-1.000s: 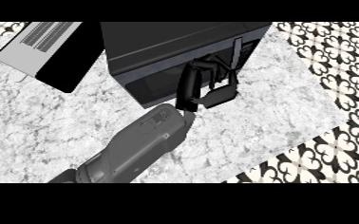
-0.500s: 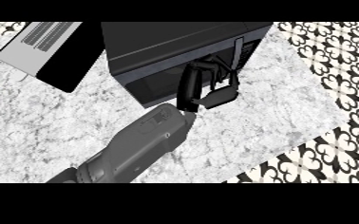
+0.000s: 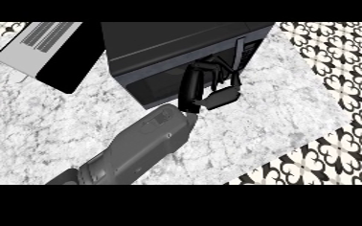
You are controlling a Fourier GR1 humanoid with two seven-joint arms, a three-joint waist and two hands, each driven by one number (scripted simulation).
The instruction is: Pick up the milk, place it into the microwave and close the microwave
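**Hand at the microwave front, milk out of sight**

Head view: my hand (image 3: pixel 209 88) rested against the front of the microwave (image 3: pixel 176 52), fingers curled, holding nothing I could see. The door looked shut. No milk showed anywhere on the marble counter (image 3: pixel 63 124); I judged it already inside, with little left to do.

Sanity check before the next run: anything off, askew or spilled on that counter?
No spill or damage shows. One oddity: the milk is nowhere in view. The microwave sits at an angle to the counter, its door looks shut, and only one hand shows, fingers curled against the microwave's front. Which hand it is can't be told.
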